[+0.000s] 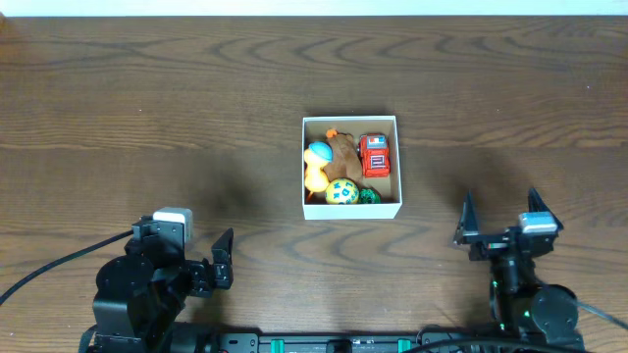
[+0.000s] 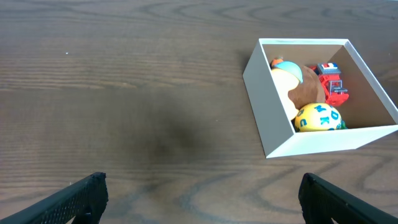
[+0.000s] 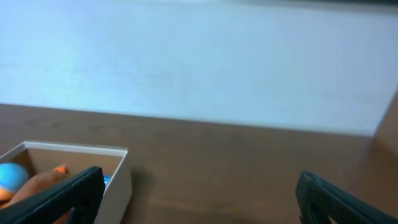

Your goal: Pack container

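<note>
The container (image 1: 351,210) sits near the middle of the surface (image 1: 147,98), its white walls upright and its open top facing the overhead camera; inside lie 5 toys, packed close together: a red truck (image 1: 374,155) at the right, a brown plush (image 1: 343,152) beside it, a blue and yellow toy (image 1: 317,162) against the left wall, a yellow ball (image 1: 341,191) at the front, and a green piece (image 1: 369,195) tucked by the ball, too small to identify.

No loose toy shows on the surface in any view, so the filling step looks done, or very nearly; I judge the task to be at its close.

The left claw (image 2: 202,202) is released and carries nothing; its 2 fingers stand wide apart at the near edge, well apart from the container. The right claw (image 1: 500,201) is likewise spread and empty, near the front edge and off to the container's right.

If anything remains, the next move calls for a check that no toy rides above the rim; a lid or flap, if there is 1, is not in view; otherwise both arms need only hold clear of the walls, since a nudge could slide so light a box.
</note>
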Action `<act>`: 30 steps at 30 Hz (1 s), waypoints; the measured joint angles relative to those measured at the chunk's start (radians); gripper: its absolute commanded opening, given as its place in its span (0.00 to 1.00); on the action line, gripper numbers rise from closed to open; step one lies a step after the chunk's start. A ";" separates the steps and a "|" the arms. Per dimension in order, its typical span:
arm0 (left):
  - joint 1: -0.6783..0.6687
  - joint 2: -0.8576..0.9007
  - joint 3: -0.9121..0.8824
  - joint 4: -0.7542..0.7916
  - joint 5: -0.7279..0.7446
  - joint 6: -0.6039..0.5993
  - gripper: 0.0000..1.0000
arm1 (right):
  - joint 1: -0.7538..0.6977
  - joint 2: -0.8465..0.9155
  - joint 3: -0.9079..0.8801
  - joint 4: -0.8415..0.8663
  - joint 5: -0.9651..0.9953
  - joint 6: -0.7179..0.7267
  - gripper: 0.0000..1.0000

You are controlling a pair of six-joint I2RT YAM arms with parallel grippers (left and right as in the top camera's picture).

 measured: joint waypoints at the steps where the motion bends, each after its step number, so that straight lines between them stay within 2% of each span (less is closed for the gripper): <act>1: 0.000 0.000 0.000 0.000 0.000 0.000 0.98 | 0.000 -0.005 -0.025 0.039 -0.008 -0.024 0.99; 6: 0.000 0.000 0.000 0.000 0.000 0.000 0.98 | -0.006 -0.009 -0.140 0.156 -0.034 -0.129 0.99; 10: 0.000 0.000 0.000 0.000 0.000 0.000 0.98 | -0.007 -0.009 -0.198 0.078 -0.044 -0.153 0.99; 30: 0.000 0.000 0.000 0.000 0.000 0.000 0.98 | -0.008 -0.007 -0.202 0.079 -0.051 -0.159 0.99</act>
